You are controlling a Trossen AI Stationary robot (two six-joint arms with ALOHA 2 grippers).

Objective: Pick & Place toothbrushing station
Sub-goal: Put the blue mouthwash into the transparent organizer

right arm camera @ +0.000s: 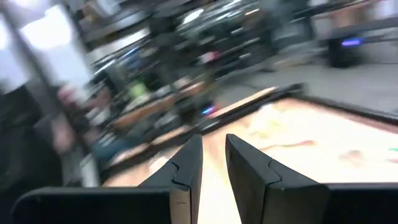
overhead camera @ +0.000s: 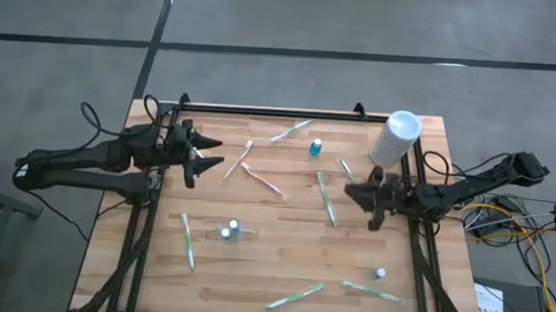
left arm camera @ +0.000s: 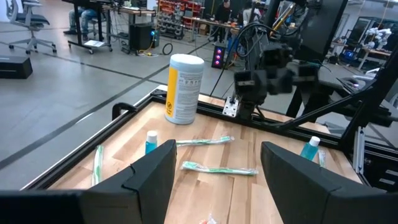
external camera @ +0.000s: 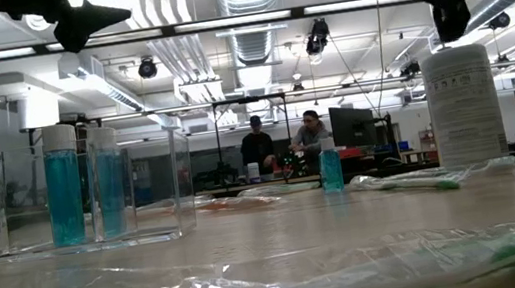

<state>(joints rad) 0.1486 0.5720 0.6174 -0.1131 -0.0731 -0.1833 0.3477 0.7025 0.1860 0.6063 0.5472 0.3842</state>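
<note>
So here's how the setup looks. Nothing is being held by either arm right now; both hang above the light wooden slatted bench (overhead camera: 281, 272), so my read is we're at a between-picks moment.

Nearest the front edge of the bench, a few clear-wrapped green-and-white toothbrushes (overhead camera: 296, 295) lie flat, plus a small white-capped bottle (overhead camera: 380, 275) towards the right corner. They look scattered at random angles, probably on purpose so every pick needs its own approach.

A bit further in, a small clear holder with bottles of blue liquid (overhead camera: 230, 231) sits left of centre. In the low view it reads as a clear box with blue-filled bottles standing upright inside, which I'd guess is the "station" things are meant to end up in, though I can't be sure.

Mid-bench is where the arms are. The left gripper (overhead camera: 210, 155) is spread wide and empty, pointing in over the left side near two toothbrushes lying at an angle to each other. The right gripper (overhead camera: 367, 202) has its fingers nearly together with only a thin gap, nothing between them, just beside a long wrapped toothbrush (overhead camera: 328, 199). That one seems the likeliest next target, and the gripper would have to open first.

Toward the far rail, there's a small teal bottle (overhead camera: 314, 147), another toothbrush, and a tall white cylindrical canister with a yellow label (left arm camera: 184, 88) standing upright in the right far corner.
</note>
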